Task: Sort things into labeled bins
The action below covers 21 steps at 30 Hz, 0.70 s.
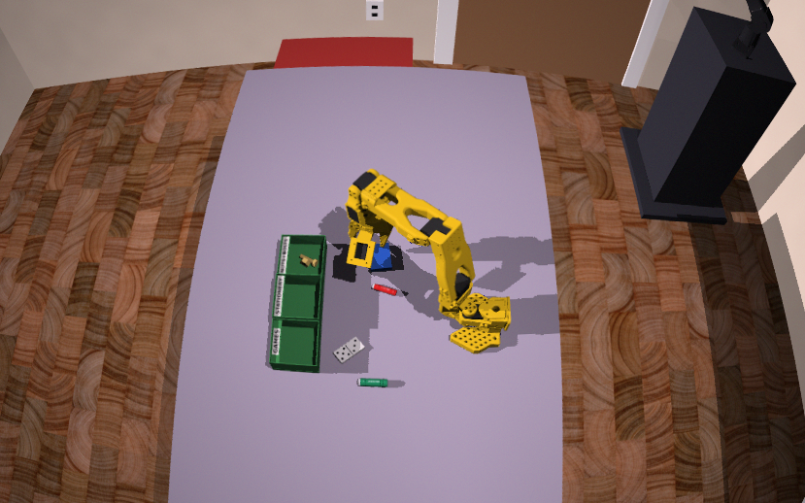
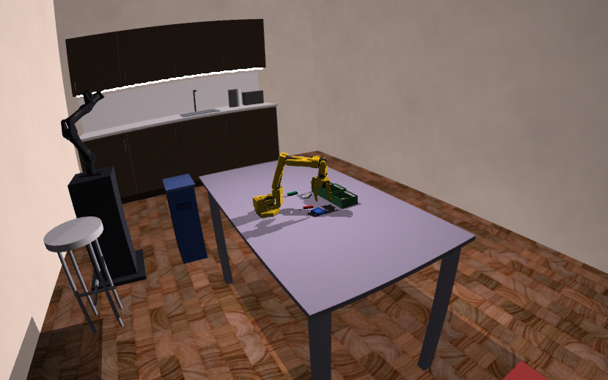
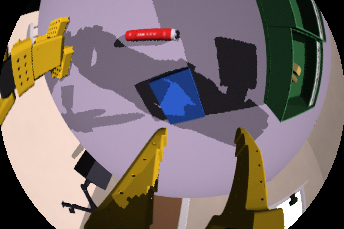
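Bolt point(image 1: 308, 260): in wrist view, partly hidden by bin wall.

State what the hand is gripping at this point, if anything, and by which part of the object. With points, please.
Nothing is held: the hand point(image 3: 201, 130) is open, with a visible gap between its fingers.

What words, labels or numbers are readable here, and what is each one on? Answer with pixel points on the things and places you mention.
"NUTS+BOLTS": label on the green bin point(image 1: 323, 255) point(image 3: 273, 78) holding a small brass-colored thing point(image 1: 308, 260) point(image 3: 297, 72); slightly blurred.
"STATIONERY": label on the middle bin point(image 1: 299, 299).
"GAMES": label on the third bin point(image 1: 295, 345).
Too small or blurred to read: print on the red tube point(image 1: 385, 288) point(image 2: 308, 206) point(image 3: 145, 35) and green tube point(image 1: 373, 382) point(image 2: 292, 193).
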Each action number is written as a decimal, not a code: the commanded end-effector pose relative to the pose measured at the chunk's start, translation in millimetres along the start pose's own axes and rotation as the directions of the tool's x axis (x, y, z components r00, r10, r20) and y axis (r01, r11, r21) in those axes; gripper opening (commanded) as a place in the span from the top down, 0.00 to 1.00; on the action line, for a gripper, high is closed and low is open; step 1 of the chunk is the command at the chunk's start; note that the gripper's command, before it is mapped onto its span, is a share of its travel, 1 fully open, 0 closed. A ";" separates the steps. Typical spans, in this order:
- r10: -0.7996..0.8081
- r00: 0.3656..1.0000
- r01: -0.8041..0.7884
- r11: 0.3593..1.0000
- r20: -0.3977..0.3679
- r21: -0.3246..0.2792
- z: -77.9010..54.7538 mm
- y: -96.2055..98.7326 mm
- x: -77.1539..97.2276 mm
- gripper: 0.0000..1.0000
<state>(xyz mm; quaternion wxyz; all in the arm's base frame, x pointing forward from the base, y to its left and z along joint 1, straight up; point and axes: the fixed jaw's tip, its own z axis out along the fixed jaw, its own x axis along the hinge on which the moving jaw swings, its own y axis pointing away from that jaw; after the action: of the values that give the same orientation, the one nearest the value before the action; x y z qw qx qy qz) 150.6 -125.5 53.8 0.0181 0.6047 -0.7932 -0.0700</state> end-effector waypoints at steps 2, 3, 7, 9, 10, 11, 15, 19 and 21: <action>-0.101 0.994 0.103 0.993 -0.030 0.062 -9.2 3.7 5.3 0.68; -0.101 0.994 0.103 0.993 -0.030 0.062 -9.2 3.7 5.3 0.68; -0.192 0.981 0.193 0.980 -0.027 0.049 -7.2 10.0 6.8 0.67; -0.230 0.973 0.231 0.972 -0.025 0.044 -6.4 12.6 7.3 0.66; -0.248 0.968 0.249 0.968 -0.024 0.042 -6.0 13.9 7.6 0.66; -0.264 0.964 0.265 0.963 -0.023 0.040 -5.6 15.0 7.8 0.66; -0.319 0.948 0.319 0.947 -0.018 0.034 -4.2 18.9 8.4 0.66; -0.348 0.937 0.349 0.937 -0.016 0.031 -3.5 21.0 8.7 0.65; -0.356 0.934 0.357 0.934 -0.015 0.030 -3.3 21.6 8.8 0.65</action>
<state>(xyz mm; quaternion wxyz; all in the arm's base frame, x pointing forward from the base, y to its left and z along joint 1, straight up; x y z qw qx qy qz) 126.4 -124.0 52.0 0.0009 0.7337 -0.6739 -0.0869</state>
